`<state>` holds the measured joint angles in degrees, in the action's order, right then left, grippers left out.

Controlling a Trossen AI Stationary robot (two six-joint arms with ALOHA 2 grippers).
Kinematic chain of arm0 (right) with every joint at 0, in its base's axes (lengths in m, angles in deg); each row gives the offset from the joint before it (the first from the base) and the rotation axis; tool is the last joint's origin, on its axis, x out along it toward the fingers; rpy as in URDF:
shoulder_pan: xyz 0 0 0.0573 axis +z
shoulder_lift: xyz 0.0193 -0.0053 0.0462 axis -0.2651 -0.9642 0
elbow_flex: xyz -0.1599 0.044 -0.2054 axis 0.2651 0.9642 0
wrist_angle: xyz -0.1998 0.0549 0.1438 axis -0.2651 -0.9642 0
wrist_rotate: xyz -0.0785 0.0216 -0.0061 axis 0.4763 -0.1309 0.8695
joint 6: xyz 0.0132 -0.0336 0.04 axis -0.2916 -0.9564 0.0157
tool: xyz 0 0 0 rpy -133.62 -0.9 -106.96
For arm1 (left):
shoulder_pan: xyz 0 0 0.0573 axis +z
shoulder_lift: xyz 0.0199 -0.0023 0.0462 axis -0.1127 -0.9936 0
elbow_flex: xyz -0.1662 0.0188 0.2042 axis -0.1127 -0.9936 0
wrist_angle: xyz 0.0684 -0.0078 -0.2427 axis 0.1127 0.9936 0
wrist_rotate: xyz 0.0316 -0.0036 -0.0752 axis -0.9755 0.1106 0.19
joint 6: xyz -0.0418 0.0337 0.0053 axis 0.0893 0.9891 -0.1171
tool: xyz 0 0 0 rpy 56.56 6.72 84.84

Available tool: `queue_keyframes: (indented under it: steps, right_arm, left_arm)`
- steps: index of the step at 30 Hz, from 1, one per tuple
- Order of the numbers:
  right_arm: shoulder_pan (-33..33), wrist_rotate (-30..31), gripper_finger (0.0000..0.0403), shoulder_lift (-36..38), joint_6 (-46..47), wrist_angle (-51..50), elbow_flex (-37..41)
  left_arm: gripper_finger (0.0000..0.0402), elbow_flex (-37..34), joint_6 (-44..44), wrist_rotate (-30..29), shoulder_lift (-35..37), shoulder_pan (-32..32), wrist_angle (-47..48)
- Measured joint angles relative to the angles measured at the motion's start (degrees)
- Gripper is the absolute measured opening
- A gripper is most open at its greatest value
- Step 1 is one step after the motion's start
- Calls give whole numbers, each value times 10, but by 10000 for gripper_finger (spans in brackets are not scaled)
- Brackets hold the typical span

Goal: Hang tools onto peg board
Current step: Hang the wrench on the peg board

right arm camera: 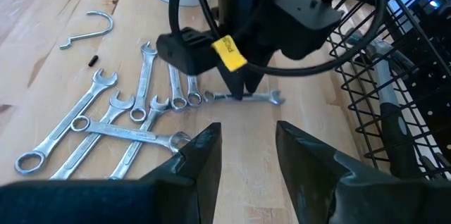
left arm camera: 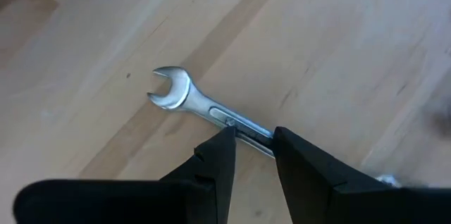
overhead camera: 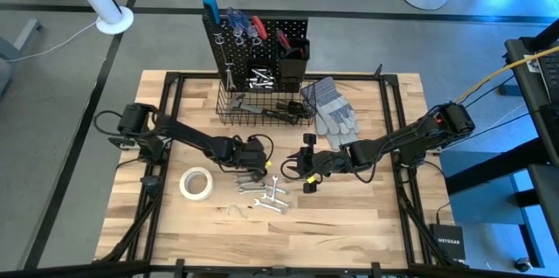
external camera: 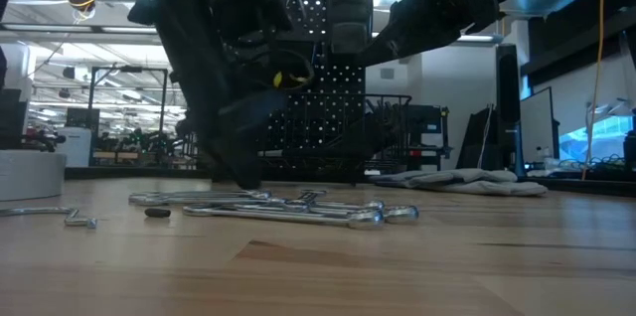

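Here the left gripper (left arm camera: 250,143) is down at the bench (overhead camera: 349,225), its jaws part open just over the shank of a small silver wrench (left arm camera: 204,106) that lies flat on the wood; the open-ended head of the wrench sticks out beyond the fingertips (left arm camera: 224,139). In the right wrist view the same wrench (right arm camera: 246,97) lies crosswise under the tip of the left gripper (right arm camera: 243,86).

The right gripper (right arm camera: 246,146) hangs above the bench just short of that spot, its jaws parted and holding nothing, pointing at the left gripper. Off to one side of the right jaws lies a loose heap of wrenches (right arm camera: 120,118), several fanned side by side and one laid across them. Beyond the heap sit a bare silver hook (right arm camera: 91,27) and a small dark bit (right arm camera: 93,60). In the high view a white tape roll (overhead camera: 196,183) rests near the left arm, behind its jaws.

The peg board (overhead camera: 262,51) stands upright at the far edge of the bench, well apart from both jaws, with red- and blue-handled tools (overhead camera: 244,26) hung near its top. A wire basket (overhead camera: 229,114) at its base holds a few more tools. A pair of grey gloves (overhead camera: 332,107) lies beside the basket, beyond the right arm.
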<state>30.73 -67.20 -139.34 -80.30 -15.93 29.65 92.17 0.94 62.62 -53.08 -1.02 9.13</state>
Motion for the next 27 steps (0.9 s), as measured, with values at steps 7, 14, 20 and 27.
queue_keyframes:
  steps: [7,14,20,27]
  right_arm:
    - [0,0,140,0,0,0,0]
    - [0,0,140,0,0,0,0]
    - [0,0,140,0,0,0,0]
    - [0,0,140,0,0,-1,0]
  left_arm:
    - [95,1,43,1,-15,4,-1]
    - [95,1,316,1,-16,-1,-7]
    - [95,-3,466,3,-16,-1,-61]
    - [95,29,431,14,10,-5,-52]
